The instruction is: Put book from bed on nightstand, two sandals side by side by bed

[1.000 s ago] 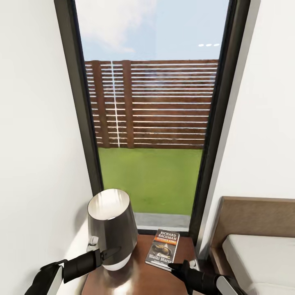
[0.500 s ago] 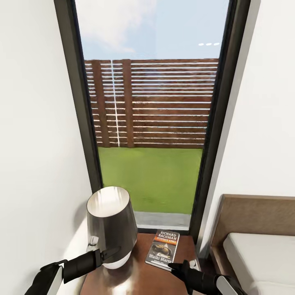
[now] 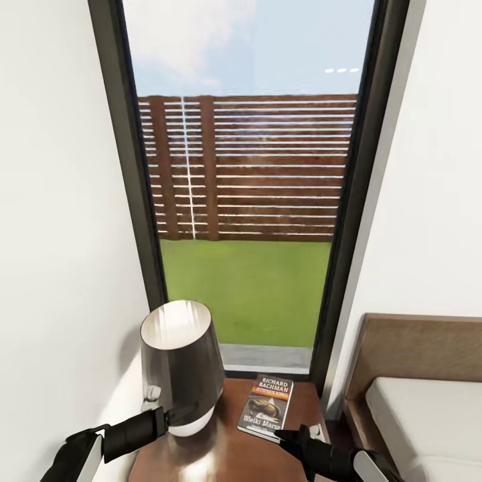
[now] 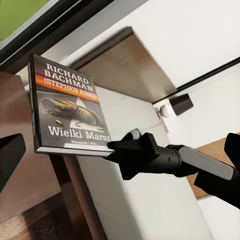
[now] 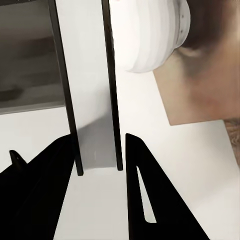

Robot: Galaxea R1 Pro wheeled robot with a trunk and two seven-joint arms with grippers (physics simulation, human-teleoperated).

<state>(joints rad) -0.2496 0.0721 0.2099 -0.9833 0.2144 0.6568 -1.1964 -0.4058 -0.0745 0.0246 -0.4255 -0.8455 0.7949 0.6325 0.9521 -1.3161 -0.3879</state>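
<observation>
A glossy reddish-brown nightstand [image 3: 221, 448] stands below a tall dark-framed window [image 3: 248, 187] that looks out on grass and a slatted wooden fence. The book [image 3: 266, 406] is held in the air above the nightstand, on the side nearer the bed [image 3: 418, 415], with "RICHARD BACHMAN" readable on its cover. A lamp [image 3: 182, 365] with a black shade and white base stands on the nightstand's other side, beside the book. The right gripper [image 3: 280, 435] sits at the book's near edge; from the left wrist camera its dark tip appears to touch the cover's corner, and it grips the book. In the right wrist camera its 2 fingers [image 5: 42, 195] are spread apart with the book between them. The left gripper [image 3: 191, 410] points at the lamp's base; its opening is unclear.
</observation>
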